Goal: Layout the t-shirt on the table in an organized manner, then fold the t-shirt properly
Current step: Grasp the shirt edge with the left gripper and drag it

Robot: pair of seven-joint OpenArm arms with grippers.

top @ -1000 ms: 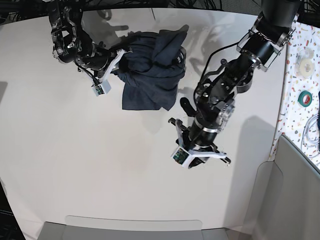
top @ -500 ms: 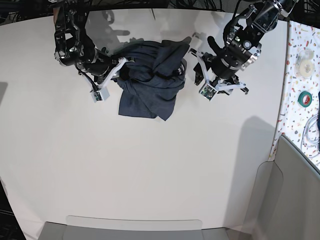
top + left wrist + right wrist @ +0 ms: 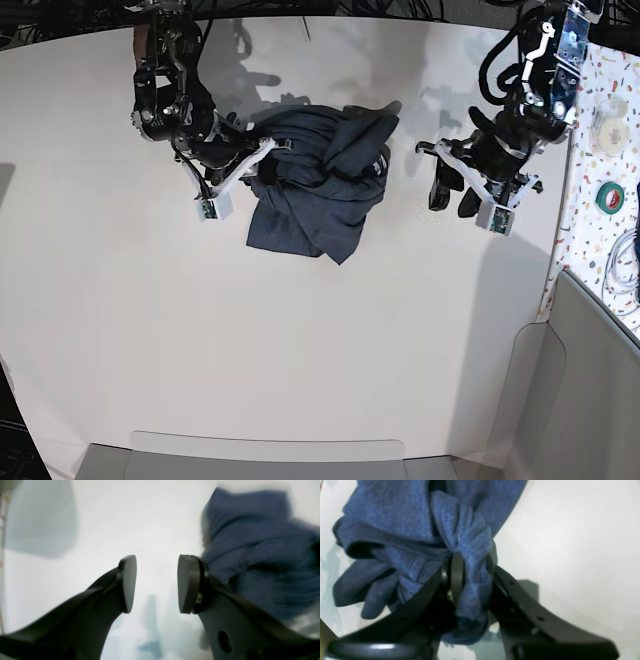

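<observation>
**Shirt bunched near the far edge, gripped on 1 side only**

While the near half of the table (image 3: 300,370) lies bare and white, everything else in the base view sits toward its far edge. The shirt (image 3: 320,190) is a crumpled navy heap there, folded over itself, with 1 flap spread flat toward the camera and the rest piled up behind it. No lettering shows on it.

The right gripper (image 3: 262,152) meets the heap on that view's left. In its wrist view the jaws are pinched tight on a gathered fold of the shirt (image 3: 470,562), the cloth bulging out above and below the fingers (image 3: 456,575), while more of the fabric hangs loose to the left over the white table (image 3: 570,542).

The left gripper (image 3: 450,190) hangs on the base view's right, clear of the shirt with a strip of bare table between them. Its wrist view shows the 2 pads (image 3: 128,582) standing well apart with nothing between them, only the blurred table (image 3: 150,530) beyond. The shirt (image 3: 250,542) lies off to that view's right, past the right-hand finger; the picture is too soft to say whether cloth and finger touch.

A speckled strip (image 3: 600,130) runs along the table's right edge, holding a green roll (image 3: 611,196).
</observation>
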